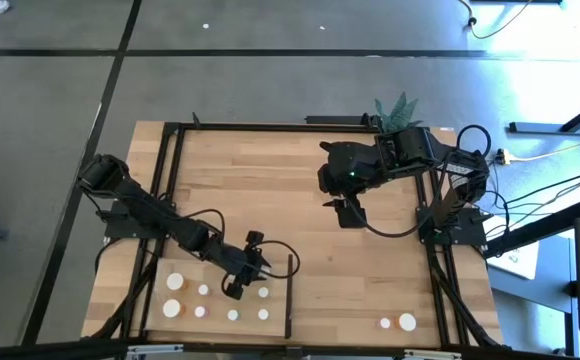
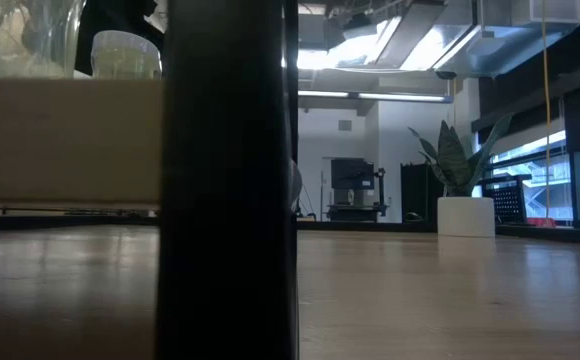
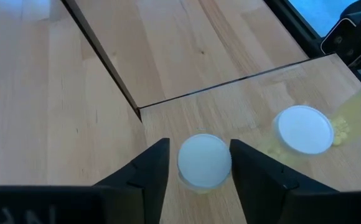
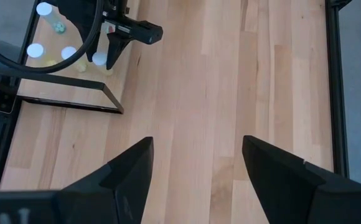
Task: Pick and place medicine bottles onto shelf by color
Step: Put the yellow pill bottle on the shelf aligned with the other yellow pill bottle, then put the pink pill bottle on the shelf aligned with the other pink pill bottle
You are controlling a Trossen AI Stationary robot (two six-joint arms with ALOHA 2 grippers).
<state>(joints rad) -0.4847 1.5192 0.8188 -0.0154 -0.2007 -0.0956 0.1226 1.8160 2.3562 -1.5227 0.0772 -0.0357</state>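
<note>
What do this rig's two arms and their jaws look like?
Both arms are black, jointed and boxy. The left arm trails a looping black cable near its wrist; the right arm carries black cables to its base. The left gripper and the right gripper have flat, dark, wedge-shaped jaws.

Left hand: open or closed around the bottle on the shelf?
Open: left hand fingers flank the bottle's white cap with gaps showing.

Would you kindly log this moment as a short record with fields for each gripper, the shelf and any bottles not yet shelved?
left gripper: over the shelf, fingers either side of a white-capped bottle, a gap showing on both sides
right gripper: open, above bare tabletop, holding nothing
shelf contents: several white-capped bottles
unshelved: two bottles near the table's front right
</note>
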